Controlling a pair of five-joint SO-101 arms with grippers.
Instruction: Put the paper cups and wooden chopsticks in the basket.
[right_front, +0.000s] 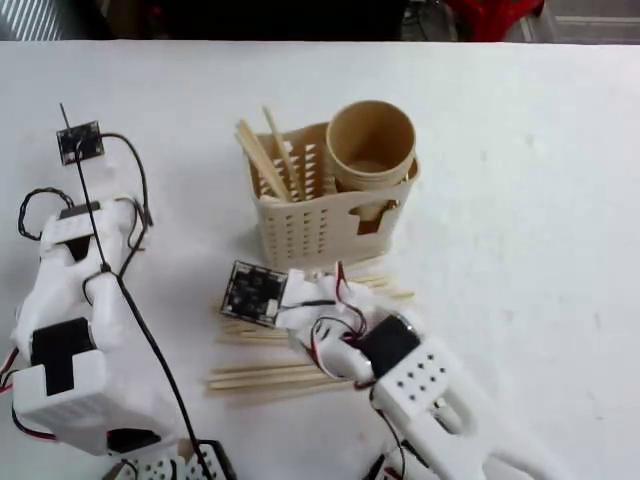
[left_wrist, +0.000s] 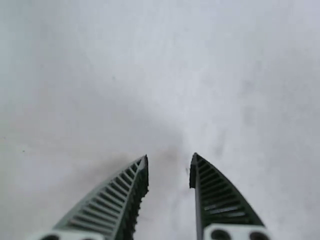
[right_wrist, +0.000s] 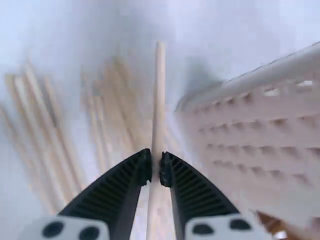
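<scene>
The right gripper (right_wrist: 155, 167) is closed on one chopstick (right_wrist: 159, 100), pinching it near one end, so the stick runs straight out past the tips. In the right wrist view, the basket (right_wrist: 260, 150) sits just beside that stick, and loose chopsticks (right_wrist: 50, 135) lie on the counter on the stick's other side.

From above, the basket (right_front: 330, 225) stands mid-counter. The cups (right_front: 370, 145) are nested in its 3 o'clock half, and several sticks (right_front: 268, 160) lean in its 9 o'clock half. The loose chopsticks (right_front: 265, 378) lie scattered at 6 o'clock of the basket, partly under the right arm (right_front: 420, 385). The left arm (right_front: 70, 320) sits at 8 o'clock, well apart from the basket. The left gripper (left_wrist: 169, 165) is narrowly open over the bare counter (left_wrist: 150, 75), holding nothing.
</scene>
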